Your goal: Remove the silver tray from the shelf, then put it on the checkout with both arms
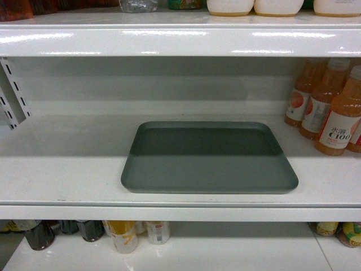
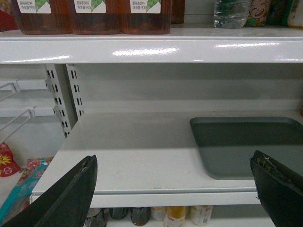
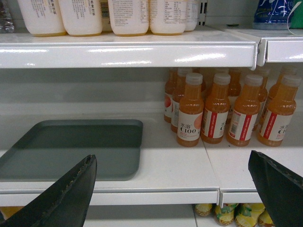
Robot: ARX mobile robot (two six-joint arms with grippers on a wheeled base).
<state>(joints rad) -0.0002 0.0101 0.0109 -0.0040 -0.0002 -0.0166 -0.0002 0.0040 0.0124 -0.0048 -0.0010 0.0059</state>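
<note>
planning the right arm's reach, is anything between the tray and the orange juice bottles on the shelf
Nothing: only bare white shelf lies between the tray and the orange juice bottles. The right wrist view shows it best; the head view agrees.

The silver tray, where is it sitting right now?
In the head view the silver tray lies flat mid-shelf, near the front lip, with the orange juice bottles to its right.

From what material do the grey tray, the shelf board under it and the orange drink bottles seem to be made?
The silver tray: matte grey-green, with no sharp reflections and a low rim with rounded corners; probably coated metal or plastic, the look leaves it open.
The shelf: glossy white, with bright streaks of light on its front lip; likely painted metal.
The orange bottles: translucent with pale caps, so plastic seems likely.
</note>
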